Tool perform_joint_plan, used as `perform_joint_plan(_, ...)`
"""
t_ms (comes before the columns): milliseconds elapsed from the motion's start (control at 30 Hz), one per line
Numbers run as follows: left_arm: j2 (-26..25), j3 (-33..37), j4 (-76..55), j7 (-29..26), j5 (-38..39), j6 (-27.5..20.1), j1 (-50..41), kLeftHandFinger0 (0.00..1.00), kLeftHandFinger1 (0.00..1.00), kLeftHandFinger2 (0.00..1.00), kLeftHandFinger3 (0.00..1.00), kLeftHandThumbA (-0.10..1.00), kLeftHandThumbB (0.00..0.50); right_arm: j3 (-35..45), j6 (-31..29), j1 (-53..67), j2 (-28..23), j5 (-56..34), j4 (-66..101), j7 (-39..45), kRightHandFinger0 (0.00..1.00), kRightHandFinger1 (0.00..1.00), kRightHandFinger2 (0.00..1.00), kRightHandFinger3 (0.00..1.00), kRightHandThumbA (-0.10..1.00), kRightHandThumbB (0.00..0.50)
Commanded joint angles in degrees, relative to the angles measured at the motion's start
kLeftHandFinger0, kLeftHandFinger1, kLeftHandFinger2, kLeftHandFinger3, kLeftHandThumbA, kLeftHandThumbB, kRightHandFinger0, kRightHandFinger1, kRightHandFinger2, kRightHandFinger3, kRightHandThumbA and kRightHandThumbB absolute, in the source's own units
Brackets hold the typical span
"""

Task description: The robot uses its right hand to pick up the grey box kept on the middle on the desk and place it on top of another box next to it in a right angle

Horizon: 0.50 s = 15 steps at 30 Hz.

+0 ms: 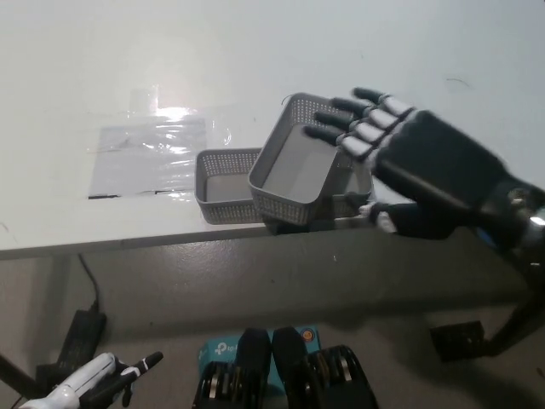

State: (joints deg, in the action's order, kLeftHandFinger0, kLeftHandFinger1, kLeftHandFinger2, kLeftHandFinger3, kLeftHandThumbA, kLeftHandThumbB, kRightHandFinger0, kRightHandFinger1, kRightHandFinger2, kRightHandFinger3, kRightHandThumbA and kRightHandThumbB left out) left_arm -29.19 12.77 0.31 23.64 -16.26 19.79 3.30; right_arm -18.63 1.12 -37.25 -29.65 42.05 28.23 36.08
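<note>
A grey perforated box [298, 166] lies tilted on top of a second grey box [223, 186] near the desk's front edge, crossing it at roughly a right angle. My black right hand [421, 170] hovers to the right of the upper box, open, fingers spread over its right rim and holding nothing. My white left hand [89, 382] rests low at the bottom left, below the desk, with fingers apart.
A clear plastic sheet [149, 152] lies on the white desk [255, 60] left of the boxes. A black flat object shows behind my right hand. A black adapter and cable [81, 328] lie on the floor below.
</note>
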Motion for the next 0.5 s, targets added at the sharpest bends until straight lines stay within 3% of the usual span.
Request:
perform_joint_plan(0, -1.99, -0.71, -0.65, -0.22, -0.46, -1.08, 0.31, 0.0, 0.0, 0.01, 0.12, 0.95, 0.235, 16.39, 25.81, 1.68, -8.94, -25.91, 15.99, 12.54, 1.0, 1.0, 1.0, 1.0, 0.45, 0.318)
perform_joint_plan(33, -2.17, -0.36, -0.96, -0.37, -1.18, -1.06, 0.3, 0.0, 0.0, 0.01, 0.12, 0.96, 0.231, 21.43, 25.81, 6.36, -8.2, -29.82, 15.63, 8.53, 1.0, 1.0, 1.0, 1.0, 0.41, 0.296)
perform_joint_plan(167, -1.84, -0.73, -0.76, -0.41, -0.59, -0.81, 0.15, 0.0, 0.0, 0.01, 0.11, 0.96, 0.244, 28.01, 25.21, 14.5, -1.83, -32.19, 12.87, 1.66, 1.0, 1.0, 1.0, 1.0, 0.29, 0.22)
perform_joint_plan(200, -1.75, -0.86, -0.67, -0.42, -0.36, -0.91, 0.14, 0.0, 0.0, 0.0, 0.11, 0.96, 0.243, 29.11, 23.58, 17.02, 0.43, -31.57, 11.31, -0.61, 0.97, 1.0, 1.0, 1.0, 0.27, 0.195)
perform_joint_plan(233, -1.82, -0.83, -0.61, -0.28, -0.28, -1.03, 0.18, 0.0, 0.0, 0.0, 0.11, 0.96, 0.248, 29.82, 20.47, 20.33, 3.71, -29.8, 8.44, -4.17, 0.88, 1.0, 1.0, 1.0, 0.22, 0.164)
perform_joint_plan(267, -1.83, -0.85, -0.62, -0.26, -0.27, -0.93, 0.19, 0.0, 0.0, 0.01, 0.11, 0.96, 0.25, 30.35, 17.6, 23.03, 6.69, -28.1, 5.84, -7.21, 0.81, 1.0, 1.0, 1.0, 0.18, 0.165)
perform_joint_plan(300, -1.77, -0.66, -1.03, -0.18, -0.54, -0.29, 0.08, 0.0, 0.0, 0.01, 0.12, 0.97, 0.254, 30.6, 16.53, 24.98, 8.95, -25.93, 4.16, -9.22, 0.72, 0.93, 1.0, 1.0, 0.18, 0.159)
perform_joint_plan(367, -1.57, -0.61, -0.8, -0.33, -0.46, -0.76, -0.07, 0.0, 0.0, 0.0, 0.12, 0.96, 0.226, 31.46, 13.42, 27.5, 13.1, -24.48, -0.02, -12.43, 0.63, 0.82, 0.95, 1.0, 0.12, 0.163)
perform_joint_plan(467, -1.48, -0.92, -1.08, -0.45, -0.46, 0.08, -0.08, 0.0, 0.0, 0.0, 0.13, 0.93, 0.236, 32.99, 7.61, 30.04, 19.77, -25.28, -8.33, -17.13, 0.58, 0.71, 0.84, 0.98, 0.02, 0.144)
